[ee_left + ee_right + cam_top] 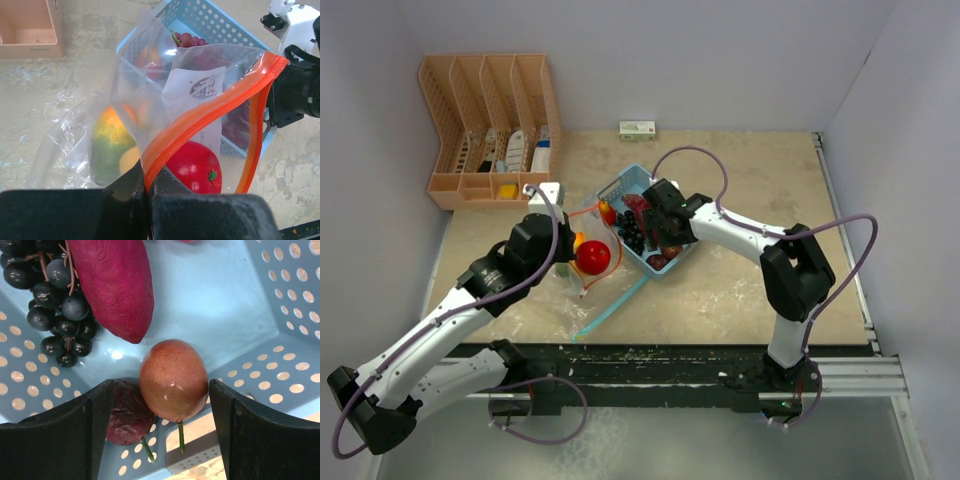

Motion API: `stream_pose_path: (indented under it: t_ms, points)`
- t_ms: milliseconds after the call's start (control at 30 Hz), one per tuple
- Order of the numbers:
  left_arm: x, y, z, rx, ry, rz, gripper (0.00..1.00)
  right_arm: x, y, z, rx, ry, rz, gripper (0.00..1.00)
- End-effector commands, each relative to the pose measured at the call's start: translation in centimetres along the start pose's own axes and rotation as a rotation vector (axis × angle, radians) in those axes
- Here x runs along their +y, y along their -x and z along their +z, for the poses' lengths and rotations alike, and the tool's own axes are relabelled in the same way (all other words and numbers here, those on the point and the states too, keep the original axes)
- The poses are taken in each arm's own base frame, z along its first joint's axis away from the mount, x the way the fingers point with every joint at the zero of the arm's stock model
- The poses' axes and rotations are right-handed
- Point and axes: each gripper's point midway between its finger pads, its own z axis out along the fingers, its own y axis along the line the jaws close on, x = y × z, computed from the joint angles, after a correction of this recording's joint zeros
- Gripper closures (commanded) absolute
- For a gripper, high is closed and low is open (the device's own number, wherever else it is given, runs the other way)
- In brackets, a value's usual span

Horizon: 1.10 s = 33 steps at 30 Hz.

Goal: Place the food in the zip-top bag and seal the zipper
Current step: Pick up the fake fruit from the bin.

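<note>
My left gripper is shut on the orange zipper rim of the clear zip-top bag, holding its mouth open. Inside the bag lie a green-orange mango, a yellow lemon and a red tomato. The bag sits just left of the blue basket. My right gripper is down in the basket, open, its jaws straddling a smooth red-brown ball and a darker wrinkled ball. Dark grapes and a maroon sweet potato lie beyond them.
An orange rack with white bottles stands at the back left. A small white box lies against the back wall. A teal strip lies on the table in front of the bag. Walls close in on three sides.
</note>
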Motion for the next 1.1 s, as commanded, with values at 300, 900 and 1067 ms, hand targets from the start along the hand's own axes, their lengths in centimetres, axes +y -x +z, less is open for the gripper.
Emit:
stream_pose_path:
  t_ms: [300,900,1067]
  points:
    - [0.2,1.8,-0.9,-0.062,0.001,-0.023,1.00,-0.4,-0.3,0.7,0.025,-0.037,0.008,0.74]
    - [-0.3,1.4,0.1,-0.045,0.001,-0.024,1.00,6.3,8.5,-18.2,-0.485,0.573,-0.110,0.89]
    - [-0.9,1.8,0.4,-0.042,-0.012,-0.025,1.00,11.3,6.8,-25.1,-0.659,0.854,-0.253,0.85]
